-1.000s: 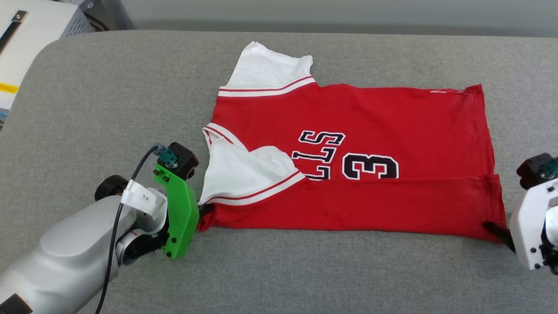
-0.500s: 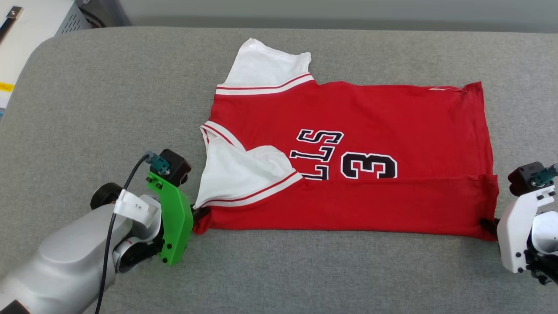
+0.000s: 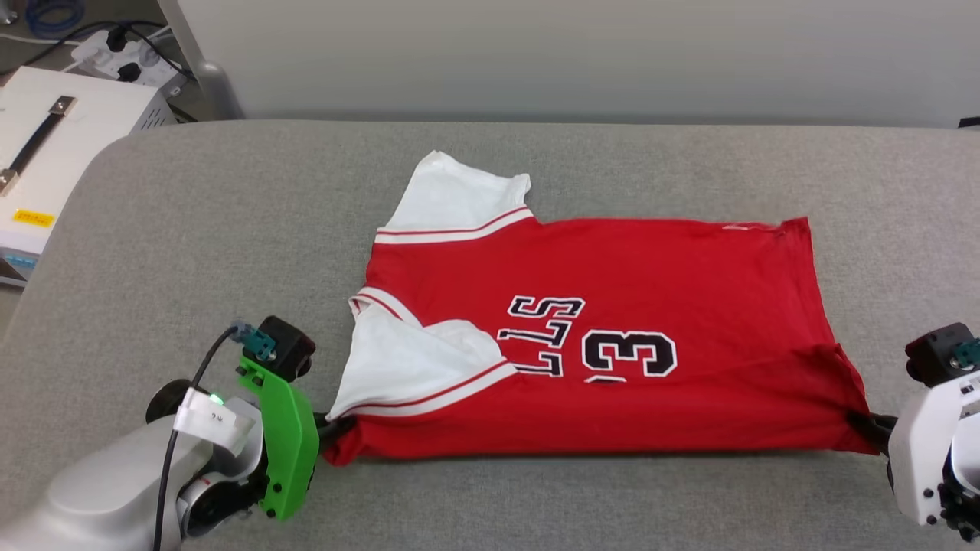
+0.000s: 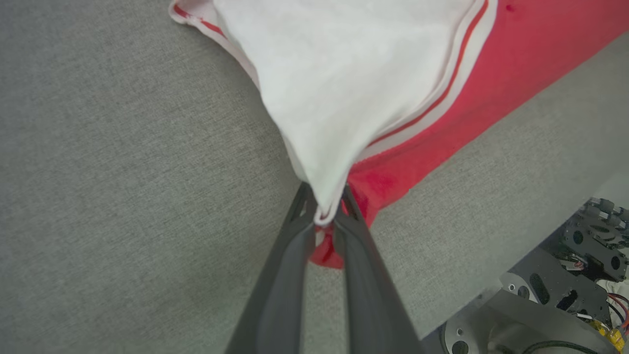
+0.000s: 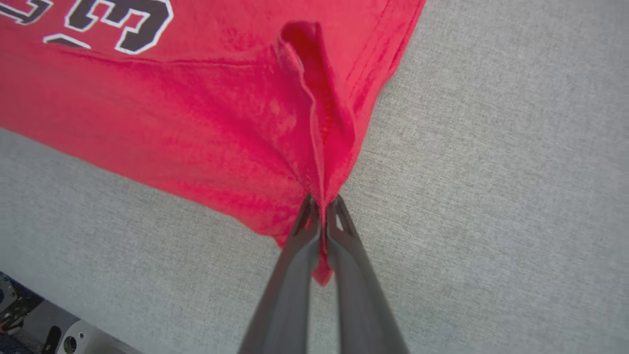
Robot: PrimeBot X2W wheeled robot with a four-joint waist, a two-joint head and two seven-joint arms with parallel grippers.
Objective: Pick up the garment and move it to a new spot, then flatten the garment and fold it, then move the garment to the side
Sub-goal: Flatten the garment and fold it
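Far left, beside the worktop: a white case (image 3: 53,145) with a black strap handle and a yellow label; behind it a power strip (image 3: 115,57) with plugs in it, and a grey metal post (image 3: 200,73).
Left gripper (image 3: 335,427): clamped on the garment's near-left corner, with white sleeve and red cloth pinched between its dark fingers (image 4: 290,255).
Worktop (image 3: 191,229): grey woven cloth, with a rounded far-left corner.
Garment (image 3: 612,306): mid-worktop, sleeves to the left and hem to the right. Its near edge is folded over and stretched between the two grippers. Black letters and a "3" face up.
Right gripper (image 3: 864,422): closed on the near-right hem corner, where the red cloth bunches into a ridge.
Back of the room: a plain pale wall (image 3: 574,53).
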